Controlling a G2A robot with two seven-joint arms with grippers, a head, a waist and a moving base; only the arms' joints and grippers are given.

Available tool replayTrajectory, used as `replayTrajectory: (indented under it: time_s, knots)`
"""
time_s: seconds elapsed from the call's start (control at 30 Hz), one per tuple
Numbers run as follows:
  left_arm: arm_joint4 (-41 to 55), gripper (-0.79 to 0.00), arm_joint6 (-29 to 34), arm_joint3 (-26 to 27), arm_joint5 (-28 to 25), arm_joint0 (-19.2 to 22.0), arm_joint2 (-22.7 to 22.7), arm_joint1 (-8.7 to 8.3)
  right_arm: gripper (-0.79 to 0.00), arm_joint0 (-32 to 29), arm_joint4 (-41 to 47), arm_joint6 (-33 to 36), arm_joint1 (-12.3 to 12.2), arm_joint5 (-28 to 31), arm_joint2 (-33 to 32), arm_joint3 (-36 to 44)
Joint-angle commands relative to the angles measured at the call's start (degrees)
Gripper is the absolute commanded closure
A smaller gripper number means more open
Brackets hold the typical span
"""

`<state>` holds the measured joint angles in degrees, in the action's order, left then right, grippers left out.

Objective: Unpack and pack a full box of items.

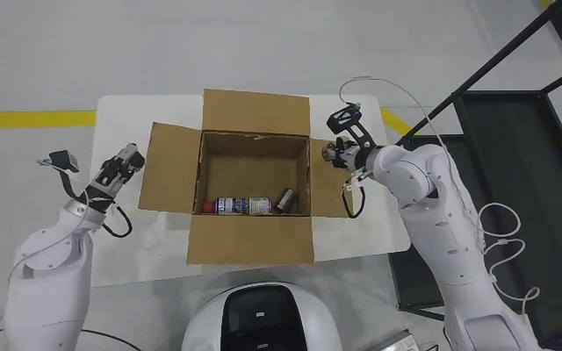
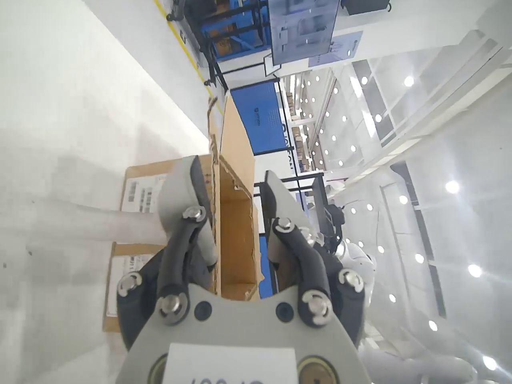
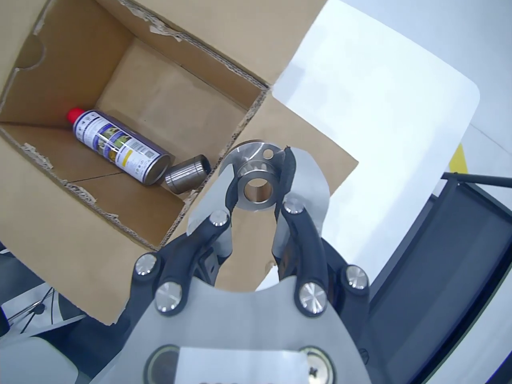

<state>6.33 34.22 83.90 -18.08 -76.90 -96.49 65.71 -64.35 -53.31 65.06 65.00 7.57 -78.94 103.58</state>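
My right gripper (image 3: 259, 167), clamped on a flanged metal sleeve (image 3: 256, 191), hangs over the right flap of the box (image 3: 192, 93), its opening just leftward; my left gripper (image 2: 234, 173) stands open, empty.

On surface (image 1: 132, 118), box (image 1: 255, 171), open. In box, against near wall: can (image 1: 241, 205) lying crosswise, cylinder (image 1: 285, 200) just right of it. Above right flap (image 1: 326, 200), flange (image 3: 258, 187) in right hand (image 1: 337, 150). Just left of left flap (image 1: 171, 180), over surface, left hand (image 1: 132, 159).
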Motion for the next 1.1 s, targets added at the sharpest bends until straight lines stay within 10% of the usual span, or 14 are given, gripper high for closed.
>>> replayTrajectory:
  time_s: [0.0,1.07]
  knots:
    - [-1.7,-0.785,-2.7,2.2,-0.4,-0.7,-1.4,-0.16,0.0,-0.3,-1.0,-0.4,-0.1,-1.4,-0.6,-1.2]
    - [-3.1,-0.785,-6.6,6.5,-0.8,-2.4,-3.9,-0.35,0.0,-3.2,-3.4,-4.3,-1.3,-5.1,-8.1,-7.7]
